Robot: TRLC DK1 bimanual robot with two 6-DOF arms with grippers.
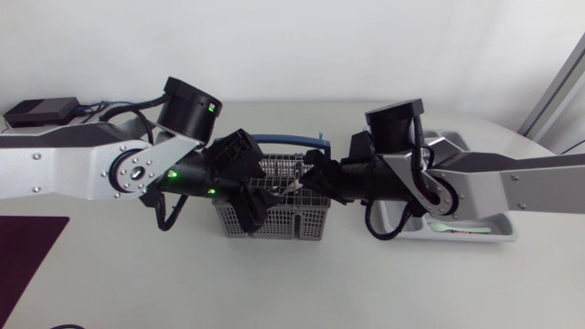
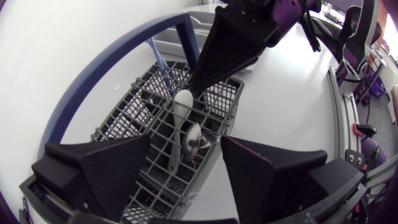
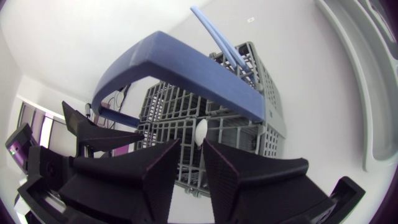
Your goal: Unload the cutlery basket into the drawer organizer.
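Note:
The grey cutlery basket with a blue arched handle stands mid-table. A white-handled spoon leans inside it, beside thin blue sticks. My left gripper hangs open over the basket's left half, and its wide-spread fingers flank the spoon without touching it. My right gripper comes down from the other side. Its fingers are only narrowly parted, and the white handle tip lies just ahead of the gap. The white drawer organizer lies under my right arm.
A black box with cables sits at the far left of the table. A dark mat covers the near left corner. Something pale green lies in the organizer's front slot. The two grippers are close together over the basket.

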